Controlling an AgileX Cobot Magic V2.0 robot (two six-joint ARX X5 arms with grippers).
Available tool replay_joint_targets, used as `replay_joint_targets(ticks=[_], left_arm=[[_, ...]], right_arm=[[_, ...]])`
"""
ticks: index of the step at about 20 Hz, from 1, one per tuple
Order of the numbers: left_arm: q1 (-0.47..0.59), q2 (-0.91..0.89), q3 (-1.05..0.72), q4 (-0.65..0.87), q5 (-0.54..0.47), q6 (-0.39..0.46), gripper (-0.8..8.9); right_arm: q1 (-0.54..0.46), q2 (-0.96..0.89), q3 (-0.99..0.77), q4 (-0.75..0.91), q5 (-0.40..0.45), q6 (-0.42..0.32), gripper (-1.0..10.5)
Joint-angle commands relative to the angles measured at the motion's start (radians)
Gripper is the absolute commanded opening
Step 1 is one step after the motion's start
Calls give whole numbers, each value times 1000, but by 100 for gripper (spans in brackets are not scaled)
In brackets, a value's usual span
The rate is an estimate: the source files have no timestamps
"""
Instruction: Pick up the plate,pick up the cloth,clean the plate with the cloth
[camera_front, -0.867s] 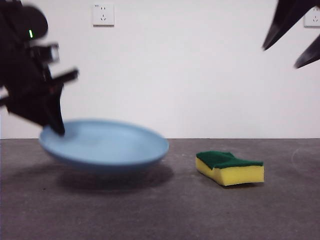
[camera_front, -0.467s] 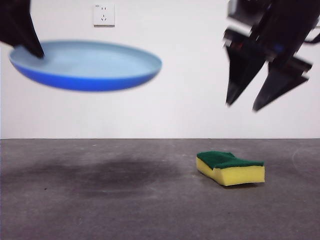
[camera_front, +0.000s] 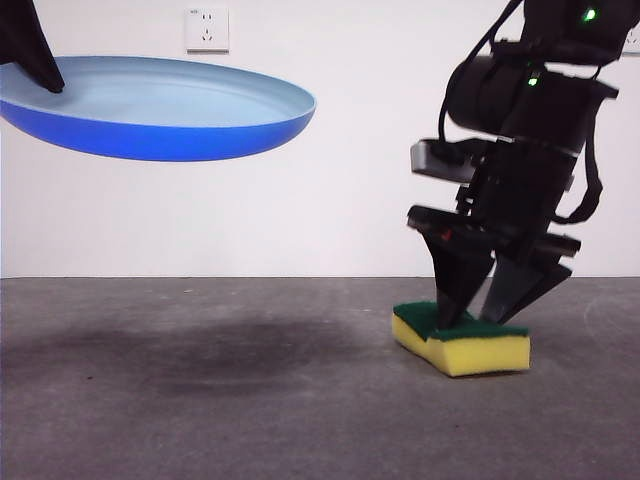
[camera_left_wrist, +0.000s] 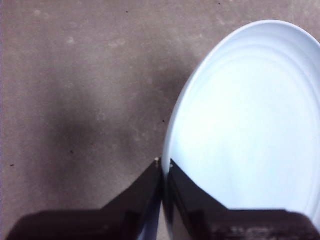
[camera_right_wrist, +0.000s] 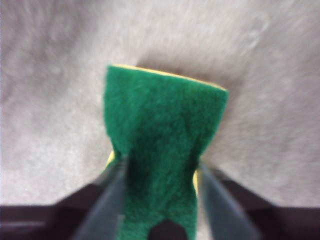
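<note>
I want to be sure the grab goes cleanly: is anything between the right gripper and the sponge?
Nothing visible. The right gripper is down over the cloth, open jaws straddling its green top, with only bare table around. The left gripper holds the plate aloft, well aside.

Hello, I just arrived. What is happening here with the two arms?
The left gripper holds the light blue plate by its rim, lifted well above the table. The right gripper is down at the sponge, its open jaws on either side of it. The sponge lies on the table, not yet lifted.
</note>
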Motion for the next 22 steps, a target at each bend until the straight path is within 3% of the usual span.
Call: replay_joint_targets(ticks=[1,2,4,8,12,18,22], left_arm=[[-5,2,-5,13,1,4,-9],[-5,2,-5,14,0,4,-9],[-5,4,-5,18,-5,5,-9],[-7,53,-5,35,-94,5,-9],[-22,172,-5,72,-105,4,-9],[-127,389,-5,171,-97,-28,-9],[-230,437,-5,205,-97,-56,-9]], right_arm=[[6,46,3,7,0,10,154],[6,58,3,9,2,10,149],[12,61,3,11,4,9,-14],[22,26,3,8,6,20,-12],[55,-94,3,-13,6,46,-12],[153,-311,3,-3,0,95,-12],[232,-316,3,40,6,108,-12]])
